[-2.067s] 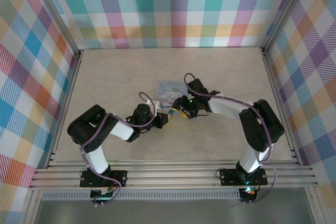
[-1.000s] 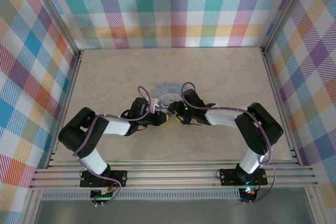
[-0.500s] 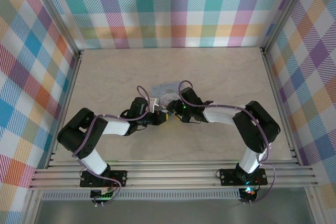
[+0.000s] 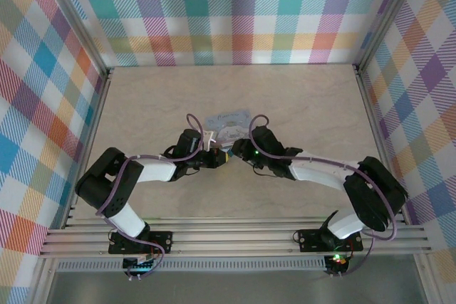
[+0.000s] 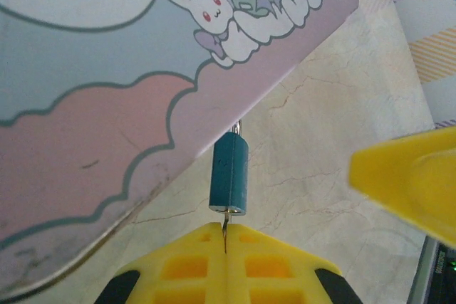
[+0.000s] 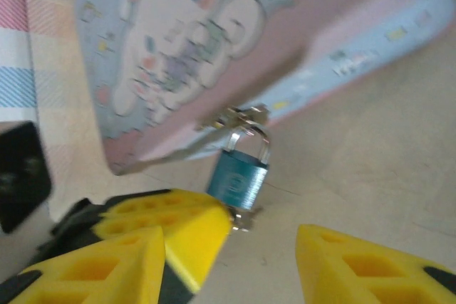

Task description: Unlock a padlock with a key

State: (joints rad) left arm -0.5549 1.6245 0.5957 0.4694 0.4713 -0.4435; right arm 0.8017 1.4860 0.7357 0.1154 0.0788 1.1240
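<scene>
The small teal padlock [image 5: 229, 174] [image 6: 239, 176] hangs by its silver shackle from the clasp of the pale blue cartoon tin [image 5: 107, 69] [image 6: 235, 40] [image 4: 228, 123]. A thin metal key [image 5: 225, 223] [image 6: 243, 220] sticks into the lock's bottom. My left gripper [image 5: 225, 238] [image 4: 217, 156] is shut on that key just below the lock. My right gripper [image 6: 235, 272] [image 4: 239, 149] stands open beside the lock, which lies ahead of its gap and touches neither finger. One of its yellow fingers [image 5: 410, 176] shows at the right of the left wrist view.
The tin lies tilted on the beige marbled table [image 4: 306, 105], its near edge over the lock. Both arms meet at the table's middle, fingertips close together. Aluminium rails [image 4: 235, 236] run along the near edge, and plaid walls close the other sides.
The right arm has swung its elbow out to the right and its gripper has drawn back slightly from the lock. The left gripper stays shut on the key at the lock.
</scene>
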